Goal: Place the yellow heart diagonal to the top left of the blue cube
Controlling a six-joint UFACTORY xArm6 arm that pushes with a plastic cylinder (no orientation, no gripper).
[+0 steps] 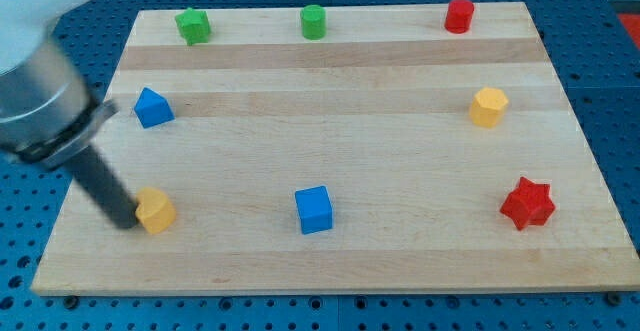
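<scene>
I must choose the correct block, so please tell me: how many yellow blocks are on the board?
2. One yellow block lies at the view's bottom left, touching my tip on its left side. The other yellow block sits near the view's right edge. None seems hidden.

The blurred grey-and-white arm body [35, 71] is cut off by the view's top-left corner. My tip [130, 221], near the wooden board's bottom-left corner, hides part of the small yellow heart-shaped block [156, 210], leaving its shape unclear.
</scene>
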